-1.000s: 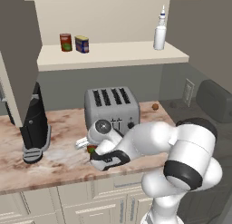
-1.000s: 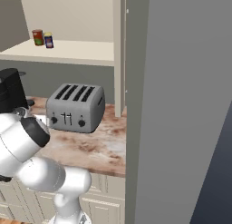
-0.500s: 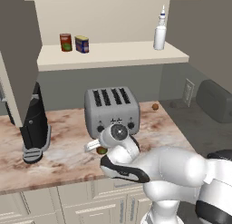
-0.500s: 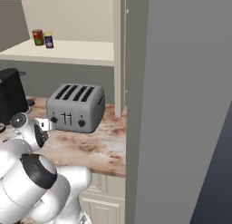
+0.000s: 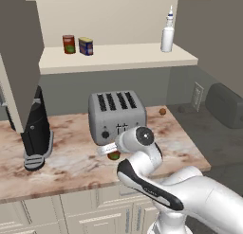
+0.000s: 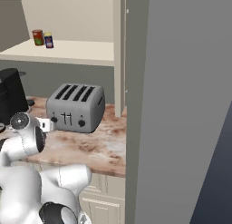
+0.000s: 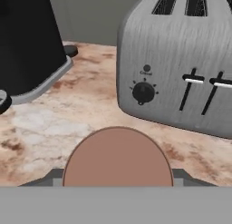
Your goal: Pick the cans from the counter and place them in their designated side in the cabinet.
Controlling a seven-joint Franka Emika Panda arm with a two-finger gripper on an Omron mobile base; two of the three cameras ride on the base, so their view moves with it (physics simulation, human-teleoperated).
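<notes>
The counter (image 5: 76,157) is showing as polished pinkish-brown marbled stone, with pale veins catching a soft sheen. The toaster (image 5: 116,115) is looking like brushed grey metal, its fine grain running upright in the hand view, with a matt dark knob (image 7: 143,92). The coffee maker (image 5: 36,129) is reading as smooth black plastic on a grey base. The round brown disc (image 7: 118,157) is appearing flat, matt and smooth. The shelf (image 5: 118,58) is looking like matt cream painted board. The bottle (image 5: 167,35) is seeming smooth white plastic.
</notes>
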